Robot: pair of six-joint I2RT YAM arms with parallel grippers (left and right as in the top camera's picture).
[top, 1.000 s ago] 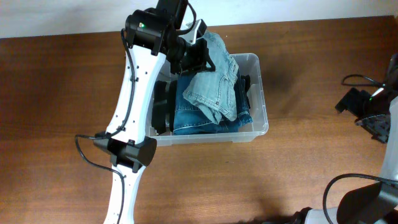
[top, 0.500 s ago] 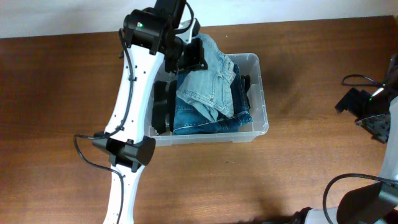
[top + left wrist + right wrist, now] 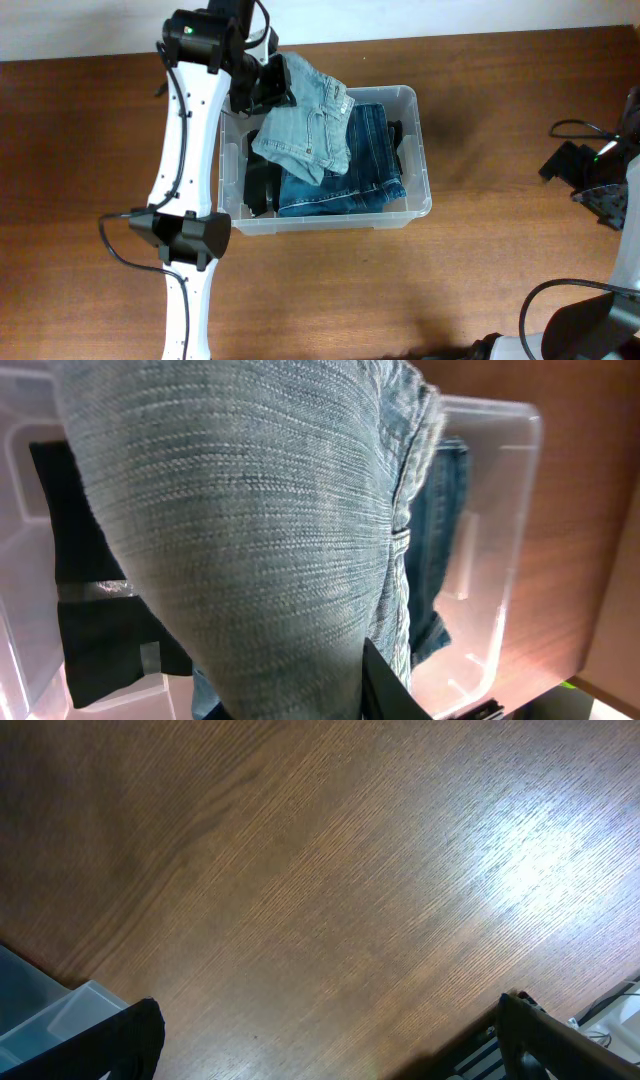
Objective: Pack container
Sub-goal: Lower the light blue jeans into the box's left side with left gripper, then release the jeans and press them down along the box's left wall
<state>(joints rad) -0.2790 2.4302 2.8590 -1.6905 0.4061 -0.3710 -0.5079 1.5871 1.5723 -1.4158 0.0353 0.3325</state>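
The clear plastic container sits mid-table and holds dark blue folded jeans and a black garment at its left end. My left gripper is shut on light blue jeans and holds them over the container's back left corner, the cloth draping inside. In the left wrist view the light jeans fill the frame, with the container's rim beyond. My right gripper is open and empty above bare table far right; it also shows in the overhead view.
Cables lie by the right arm at the table's right edge. A corner of the container shows at the lower left of the right wrist view. The wall runs along the table's back edge.
My left gripper has moved left with the light blue jeans, dragging them from the container's middle toward its left end. The right arm has not moved.
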